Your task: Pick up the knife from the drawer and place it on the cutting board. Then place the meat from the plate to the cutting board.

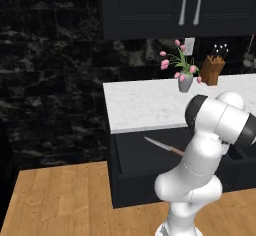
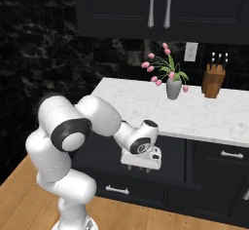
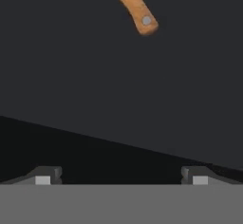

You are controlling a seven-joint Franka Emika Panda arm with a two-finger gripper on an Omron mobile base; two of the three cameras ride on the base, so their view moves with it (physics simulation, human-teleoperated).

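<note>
Drawer (image 1: 145,155) stands pulled out below the white counter (image 1: 145,105); its interior is dark. Knife (image 1: 162,146) lies inside the drawer, flat on its floor, blade pointing away from the arm and toward the counter's left end; the wooden handle end is partly hidden behind the arm in the left base view. Gripper (image 2: 141,164) hangs over the drawer, in front of the counter's edge, pointing downward; in the right base view its two fingertips show below the hand, spread apart. In the hand view the two fingertips (image 3: 45,175) rise far apart, one at each lower corner; the pincer stands wide and holds nothing. In that same view the knife handle (image 3: 135,7), with two silver rivets, lies toward the top edge, slanting, well apart from both tips and not between them; bare drawer floor lies between tips and handle. On the counter, toward the back wall, stand a vase of pink flowers (image 1: 184,75) and, just beside it, a knife block (image 1: 212,67); both are well apart from the drawer.
</note>
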